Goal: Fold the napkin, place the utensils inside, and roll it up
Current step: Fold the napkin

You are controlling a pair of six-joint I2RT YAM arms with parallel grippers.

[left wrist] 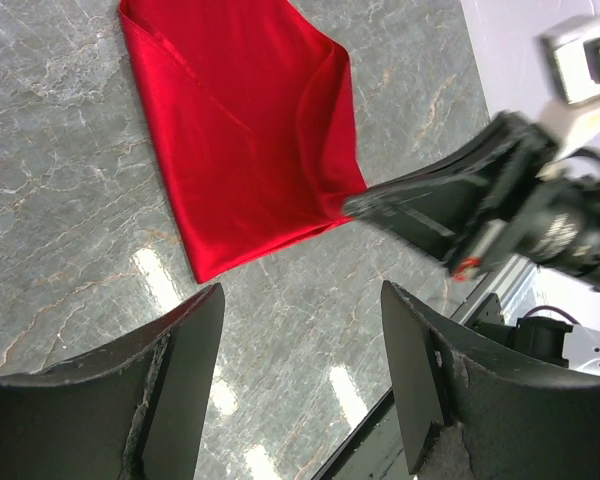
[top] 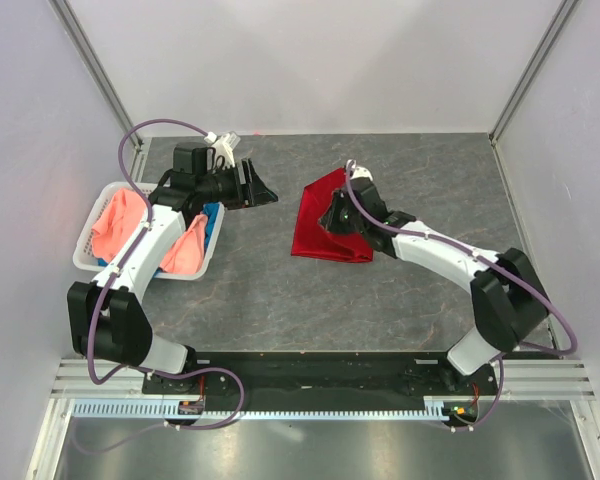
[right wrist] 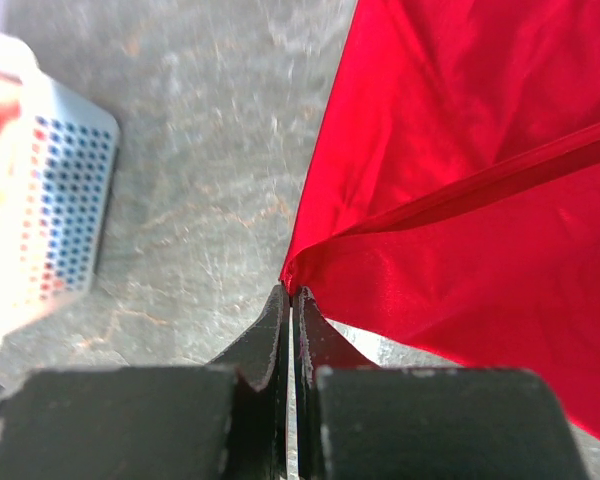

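Leftmost, a white basket sits on the dark, stone-patterned counter. It holds salmon-pink cloths and a blue cloth. Just right of the basket, the left jaws hang above bare counter, spread wide with nothing between them, pointed toward the napkin. That deep red cloth lies near the counter's middle, well apart from the basket. It is partly folded, one layer doubled over another into a rough five-sided shape. Reaching in from the right, the right jaws are pressed tight together on one corner of the napkin, pinching the fabric between their tips.
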